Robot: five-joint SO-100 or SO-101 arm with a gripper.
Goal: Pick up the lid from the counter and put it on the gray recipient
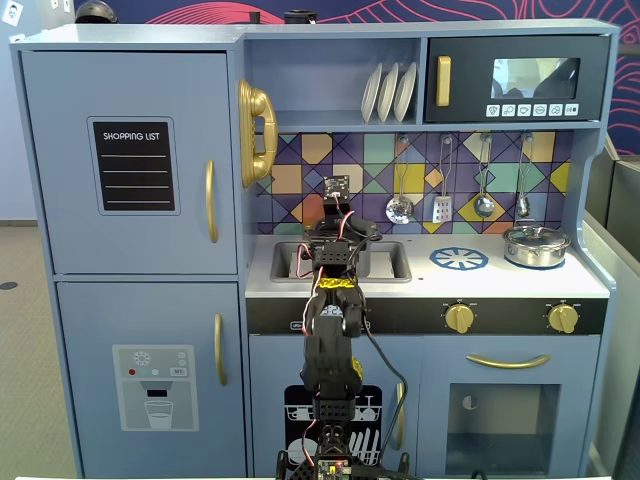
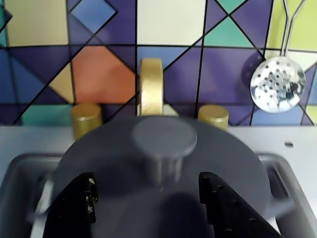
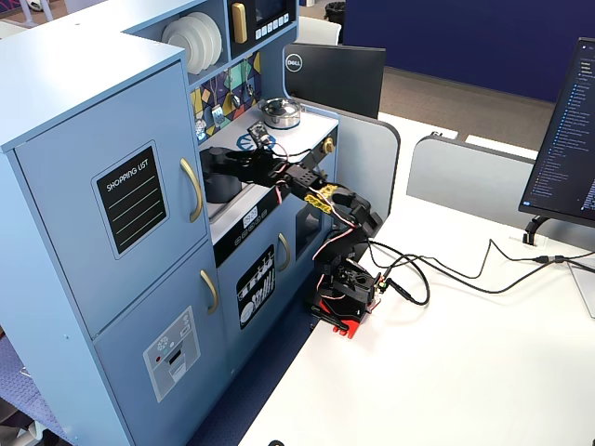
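Your lid (image 2: 163,163) looks already seated: in the wrist view the dark-gray matte disc sits level over the sink (image 2: 20,173) basin, knob (image 2: 164,141) up. Only slivers of what I take to be the gray recipient (image 3: 220,184) show at the disc's edges there; in a fixed view it is a dark cylinder in the sink area, mostly hidden by the arm.

The pincer (image 2: 148,208) is spread, one black finger on each side of the knob, neither visibly touching it. So you are past the release, or just at it; I can't tell from these frames whether the lid is centred on the rim.

What's left, by my read: pull the arm clear without clipping the knob.

The lid itself: flat, round, uniformly matte gray, short stubby knob with a flat top, slightly blurred at the near edge. Gold faucet (image 2: 151,87) and two gold taps stand just behind it. The steel pot (image 1: 536,245) on the counter (image 1: 500,282) is untouched, well to the right in a fixed view.
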